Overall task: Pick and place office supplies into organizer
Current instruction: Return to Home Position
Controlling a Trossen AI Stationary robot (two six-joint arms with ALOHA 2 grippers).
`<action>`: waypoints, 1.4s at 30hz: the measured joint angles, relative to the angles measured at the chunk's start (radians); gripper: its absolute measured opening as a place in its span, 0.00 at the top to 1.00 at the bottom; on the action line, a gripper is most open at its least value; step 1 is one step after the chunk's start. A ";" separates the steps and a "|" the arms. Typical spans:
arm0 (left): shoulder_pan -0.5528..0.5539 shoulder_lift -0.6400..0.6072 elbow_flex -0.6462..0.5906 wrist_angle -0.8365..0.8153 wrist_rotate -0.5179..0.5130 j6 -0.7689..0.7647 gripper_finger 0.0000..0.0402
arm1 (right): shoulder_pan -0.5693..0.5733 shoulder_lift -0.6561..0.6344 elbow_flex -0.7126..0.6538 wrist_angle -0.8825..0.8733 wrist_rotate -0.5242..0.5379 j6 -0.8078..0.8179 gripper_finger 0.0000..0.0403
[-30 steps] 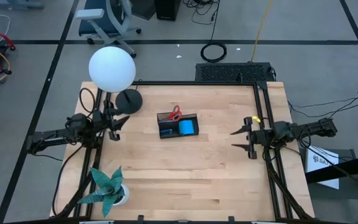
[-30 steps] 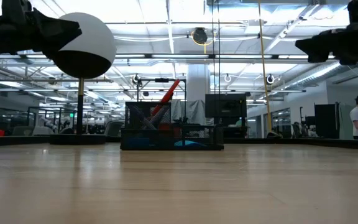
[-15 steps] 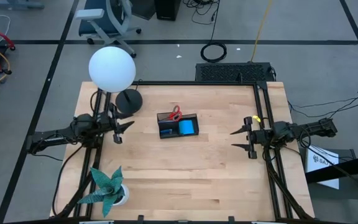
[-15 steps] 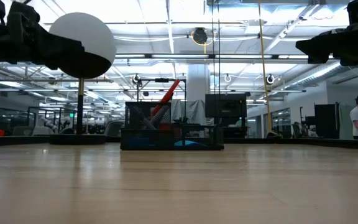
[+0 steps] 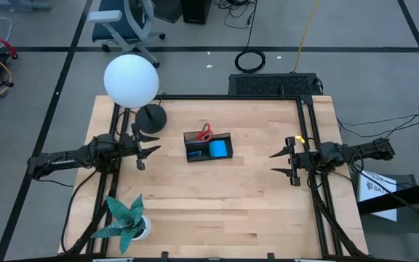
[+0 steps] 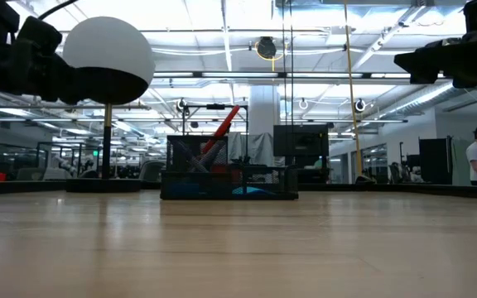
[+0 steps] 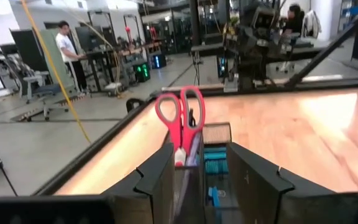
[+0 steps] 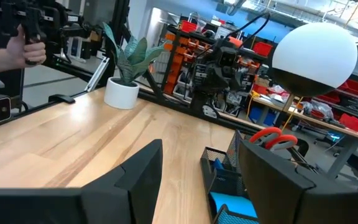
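Okay, I see the left gripper [image 5: 153, 144] partly open and empty, at the left side of the table [image 5: 217, 207] near the lamp base [image 5: 150, 117]. The right gripper [image 5: 273, 163] is open and empty at the right side. The organizer [image 5: 224, 135] sits between them, well apart from both. Red scissors [image 5: 206, 132] lean in its taller section and the blue pad [image 5: 219, 149] lies in the low one.

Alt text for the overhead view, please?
A black organizer sits near the middle of the table, holding red scissors and a blue pad. The left gripper and right gripper wait at opposite sides, jaws open and empty.
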 joint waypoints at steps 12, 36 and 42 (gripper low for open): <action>0.000 0.066 0.000 -0.004 0.000 -0.008 0.62 | 0.000 0.000 0.000 0.000 -0.002 0.000 0.50; 0.000 0.066 -0.003 0.035 -0.005 -0.008 0.62 | 0.000 0.000 0.000 0.001 -0.003 0.000 0.50; 0.000 0.066 -0.003 0.036 -0.005 -0.008 0.62 | 0.000 0.000 0.000 0.001 -0.003 0.000 0.50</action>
